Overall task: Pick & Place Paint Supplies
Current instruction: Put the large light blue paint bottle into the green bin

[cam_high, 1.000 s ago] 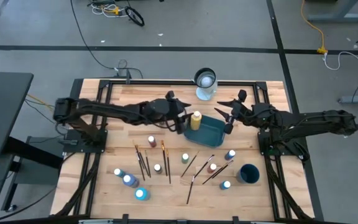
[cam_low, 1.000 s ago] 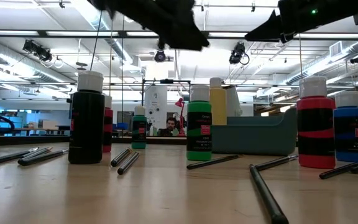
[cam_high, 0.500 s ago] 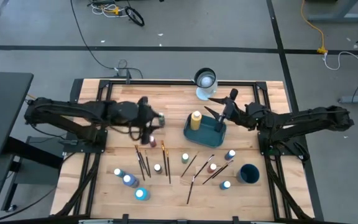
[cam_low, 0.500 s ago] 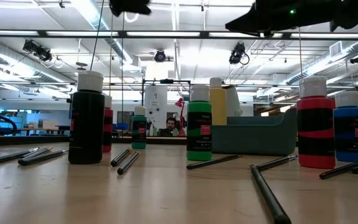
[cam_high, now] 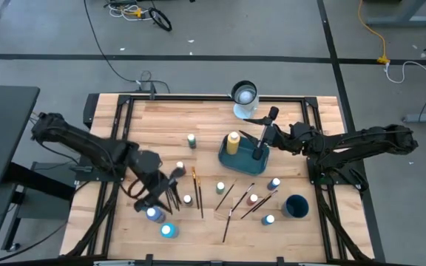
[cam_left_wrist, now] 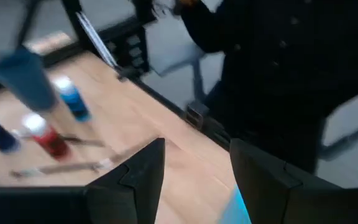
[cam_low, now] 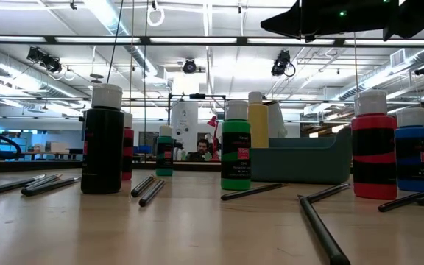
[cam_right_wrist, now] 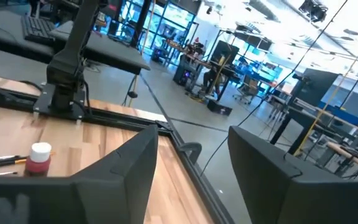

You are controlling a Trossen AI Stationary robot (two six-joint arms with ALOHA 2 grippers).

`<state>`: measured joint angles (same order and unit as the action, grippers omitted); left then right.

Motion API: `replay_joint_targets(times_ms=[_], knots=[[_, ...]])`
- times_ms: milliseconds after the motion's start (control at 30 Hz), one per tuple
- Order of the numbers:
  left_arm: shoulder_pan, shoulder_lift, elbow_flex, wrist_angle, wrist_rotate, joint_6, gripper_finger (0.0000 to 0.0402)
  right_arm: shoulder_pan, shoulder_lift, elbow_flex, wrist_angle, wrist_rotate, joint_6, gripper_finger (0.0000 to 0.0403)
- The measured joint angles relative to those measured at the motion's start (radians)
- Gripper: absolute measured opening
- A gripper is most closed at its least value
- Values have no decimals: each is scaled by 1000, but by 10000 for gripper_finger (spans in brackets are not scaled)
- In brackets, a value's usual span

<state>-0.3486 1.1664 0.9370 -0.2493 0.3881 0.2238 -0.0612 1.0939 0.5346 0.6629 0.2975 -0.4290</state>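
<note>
A wooden bench in a grey-floored workshop carries scattered paint bottles, brushes and a teal bin.

The left end effector, fingers spread with nothing between them, hangs over the dark-handled brushes near the bench's front left, with the white-capped blue bottles just beside it. The right end effector, fingers also spread and empty, hovers over the teal bin's far edge; the yellow bottle stands in the bin, near it. A white-capped green bottle stands alone between both arms.
</note>
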Motion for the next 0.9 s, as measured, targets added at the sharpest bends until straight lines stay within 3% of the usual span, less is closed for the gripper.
replay_joint_targets(times_ms=[333, 467, 667, 900], knots=[[-110, 16, -193, 196, -35, -86, 192, -1, 0, 0, -3, -1, -1, 201], [-143, 13, -196, 208, -72, -165, 192, -1, 0, 0, 1, -1, -2, 201], [-224, 26, -196, 261, -80, -116, 190, -1, 0, 0, 26, -1, -3, 201], [-282, 130, -197, 304, -229, -96, 190, -1, 0, 0, 31, -1, -3, 201]])
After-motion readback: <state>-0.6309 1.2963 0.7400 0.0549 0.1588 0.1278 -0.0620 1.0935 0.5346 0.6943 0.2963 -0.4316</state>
